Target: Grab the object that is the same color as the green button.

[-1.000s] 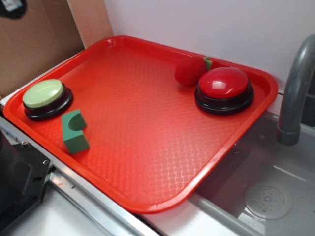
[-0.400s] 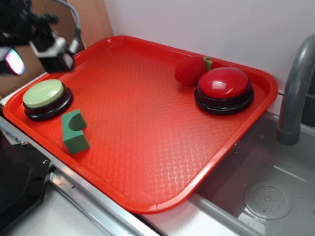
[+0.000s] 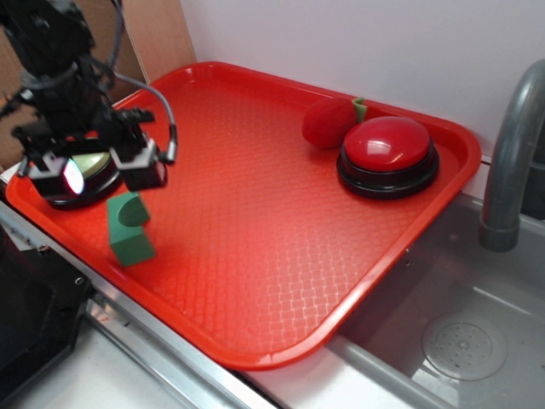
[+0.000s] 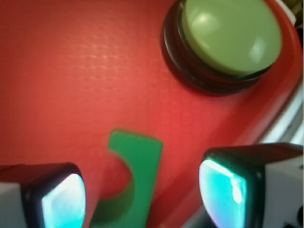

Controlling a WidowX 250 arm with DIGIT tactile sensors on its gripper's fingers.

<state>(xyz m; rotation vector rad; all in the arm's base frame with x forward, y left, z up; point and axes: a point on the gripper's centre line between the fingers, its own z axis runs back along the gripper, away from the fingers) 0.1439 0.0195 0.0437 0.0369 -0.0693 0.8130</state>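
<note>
The dark green notched block [image 3: 129, 227] stands on the red tray [image 3: 255, 213] near its front left edge. In the wrist view the block [image 4: 137, 180] lies between and below my two fingers. My gripper [image 3: 106, 175] is open and empty, hovering above the block and in front of the green button [image 3: 89, 166], which it partly hides. The pale green dome button on its black base [image 4: 230, 35] shows at the upper right of the wrist view. My fingers [image 4: 59, 199] do not touch the block.
A red dome button [image 3: 387, 153] and a red plush strawberry [image 3: 330, 122] sit at the tray's far right. A grey sink basin [image 3: 451, 341] and faucet [image 3: 511, 162] lie to the right. Cardboard [image 3: 51, 77] stands behind the left side.
My gripper has come in from the upper left and moved down and right, now hovering over the green button and the green block. The objects have not moved.
</note>
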